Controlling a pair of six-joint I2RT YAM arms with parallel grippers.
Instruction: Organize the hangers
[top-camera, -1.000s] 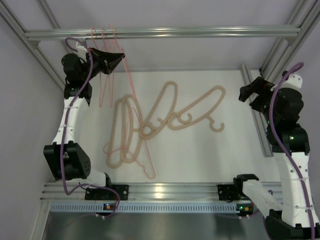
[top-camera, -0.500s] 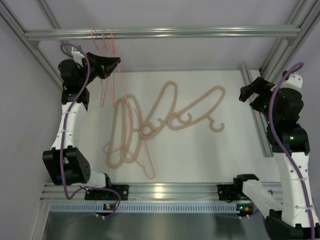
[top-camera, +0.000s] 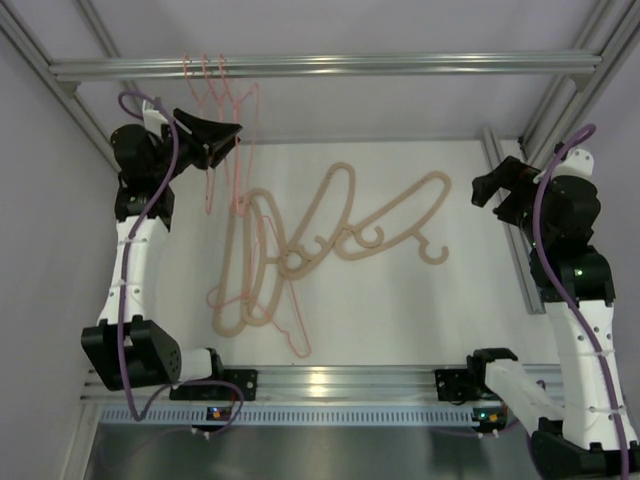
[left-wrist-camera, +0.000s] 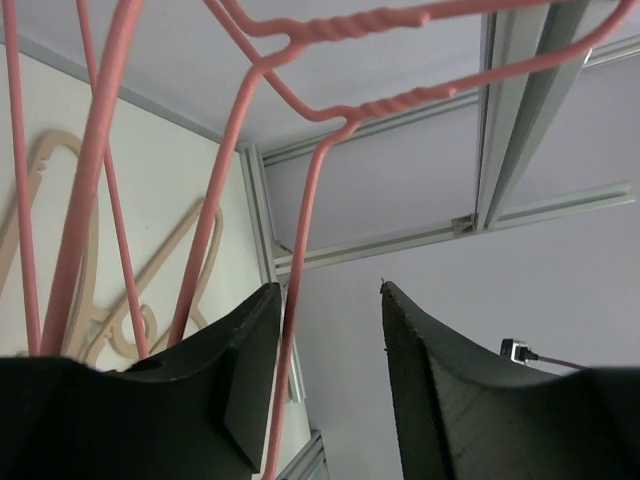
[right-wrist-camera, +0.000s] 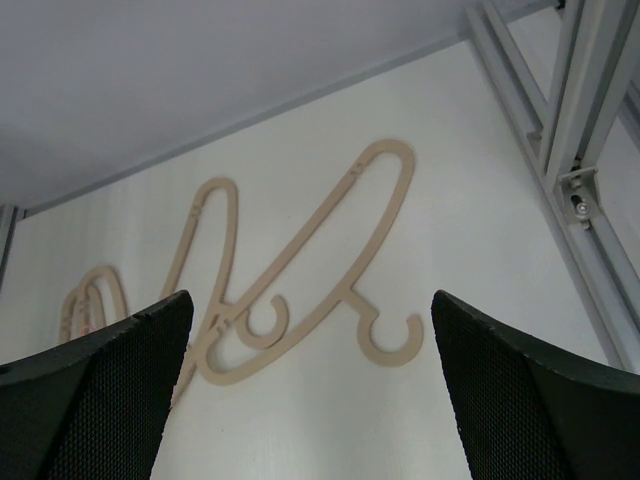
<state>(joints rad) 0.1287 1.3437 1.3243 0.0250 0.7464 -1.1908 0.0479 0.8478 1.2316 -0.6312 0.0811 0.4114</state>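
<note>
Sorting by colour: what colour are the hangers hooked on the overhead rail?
Pink hangers; left wrist view shows them best.

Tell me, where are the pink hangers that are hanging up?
The pink hangers hang from the metal rail at the far left of the top view, right by the left fingers; a pink wire runs between them.

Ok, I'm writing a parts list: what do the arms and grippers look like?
The left arm and right arm have white links with black joint housings, and a purple cable runs along each. The left gripper and right gripper are black, with two broad fingers; the right one's pads carry a fine mesh texture.
</note>
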